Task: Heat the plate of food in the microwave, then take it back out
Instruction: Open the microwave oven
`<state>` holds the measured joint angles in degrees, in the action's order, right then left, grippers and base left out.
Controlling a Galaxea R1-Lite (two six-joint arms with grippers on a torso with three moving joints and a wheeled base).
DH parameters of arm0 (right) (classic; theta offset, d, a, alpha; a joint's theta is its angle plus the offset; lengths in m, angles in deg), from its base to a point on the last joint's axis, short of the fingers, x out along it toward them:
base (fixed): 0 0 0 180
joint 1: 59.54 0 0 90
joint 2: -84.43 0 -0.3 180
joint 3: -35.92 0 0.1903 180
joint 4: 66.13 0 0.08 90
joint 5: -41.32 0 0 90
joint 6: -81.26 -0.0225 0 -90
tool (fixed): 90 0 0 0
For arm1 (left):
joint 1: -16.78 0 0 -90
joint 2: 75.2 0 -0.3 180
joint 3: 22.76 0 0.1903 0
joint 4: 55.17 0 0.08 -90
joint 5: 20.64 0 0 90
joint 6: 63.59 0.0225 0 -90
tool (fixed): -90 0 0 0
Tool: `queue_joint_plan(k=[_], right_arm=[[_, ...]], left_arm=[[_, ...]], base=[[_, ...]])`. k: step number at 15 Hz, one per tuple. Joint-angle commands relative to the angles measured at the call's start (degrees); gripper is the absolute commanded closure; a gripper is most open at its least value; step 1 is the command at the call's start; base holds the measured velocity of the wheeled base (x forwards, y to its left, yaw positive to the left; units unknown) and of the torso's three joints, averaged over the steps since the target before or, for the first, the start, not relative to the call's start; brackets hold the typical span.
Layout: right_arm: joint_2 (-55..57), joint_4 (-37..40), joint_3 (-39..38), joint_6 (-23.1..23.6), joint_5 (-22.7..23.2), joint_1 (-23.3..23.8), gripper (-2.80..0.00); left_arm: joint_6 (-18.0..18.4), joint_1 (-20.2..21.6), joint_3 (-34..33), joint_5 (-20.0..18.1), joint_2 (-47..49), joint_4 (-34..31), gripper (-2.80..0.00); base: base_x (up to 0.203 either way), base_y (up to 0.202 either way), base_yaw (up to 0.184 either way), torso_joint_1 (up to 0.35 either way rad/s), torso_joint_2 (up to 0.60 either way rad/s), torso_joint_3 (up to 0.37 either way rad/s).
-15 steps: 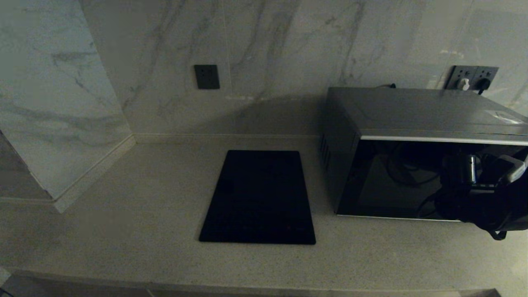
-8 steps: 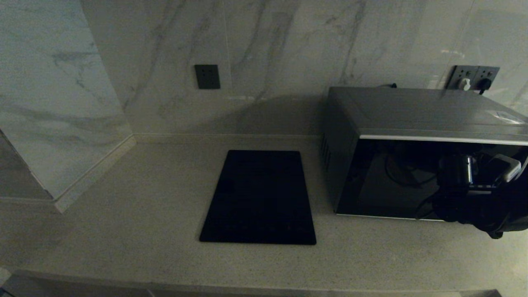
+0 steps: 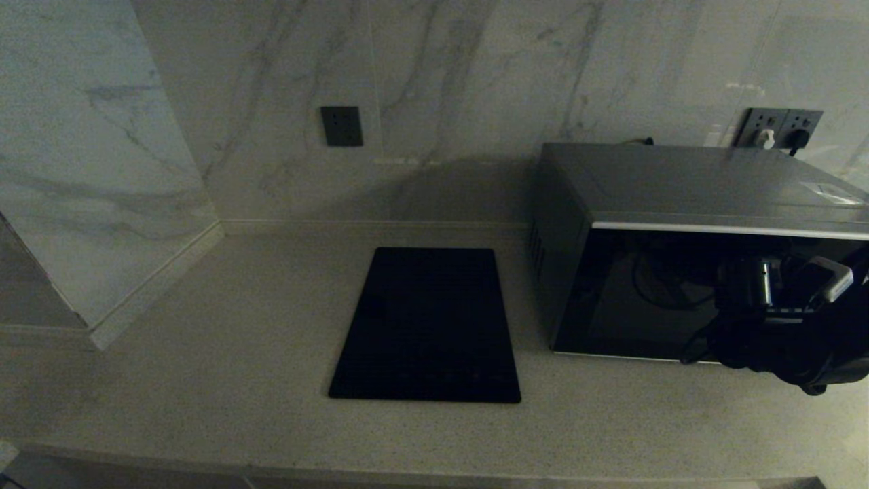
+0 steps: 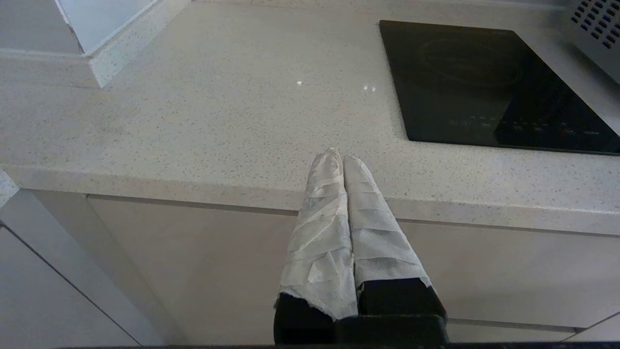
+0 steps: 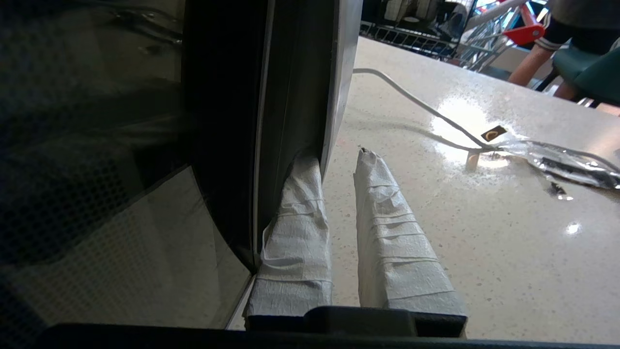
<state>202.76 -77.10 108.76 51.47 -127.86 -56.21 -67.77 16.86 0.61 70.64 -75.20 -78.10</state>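
Since our right gripper [image 5: 339, 160], nearly clenched, only hooks one finger behind the microwave [image 3: 679, 197] door edge, it may slip.

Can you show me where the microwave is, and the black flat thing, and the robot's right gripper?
microwave [image 3: 679, 183]: head view, its silver top.
black flat slab [image 3: 428, 326]: head view, its middle.
right gripper [image 5: 339, 167]: right wrist view, between its fingertips.

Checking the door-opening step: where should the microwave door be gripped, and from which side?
Grip the door's free edge, the microwave's right end, coming from the front right. The door stands slightly proud there, leaving a lip. One finger of the right gripper is tucked behind that lip, the other outside. The left gripper hangs parked at the counter's front edge.
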Motion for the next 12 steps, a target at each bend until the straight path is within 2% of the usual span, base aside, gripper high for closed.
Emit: queue_joint_plan(k=[1, 3, 12], right_arm=[[0.33, 0.06, -0.16, -0.21, -1.91, 0.95, 0.00], [0.12, 0.15, -0.22, -0.88, -3.26, 1.66, 0.00], [-2.84, 0.33, -2.76, -3.01, -3.91, 3.35, 0.00]], left_arm=[[-0.04, 0.01, 0.00, 0.05, 0.09, 0.00, 0.00], [-0.04, 0.01, 0.00, 0.05, 0.00, 0.00, 0.00], [-0.04, 0.01, 0.00, 0.05, 0.03, 0.00, 0.00]], base=[[0.000, 0.000, 0.000, 0.000, 0.00, 0.000], [0.000, 0.000, 0.000, 0.000, 0.00, 0.000], [0.000, 0.000, 0.000, 0.000, 0.00, 0.000]])
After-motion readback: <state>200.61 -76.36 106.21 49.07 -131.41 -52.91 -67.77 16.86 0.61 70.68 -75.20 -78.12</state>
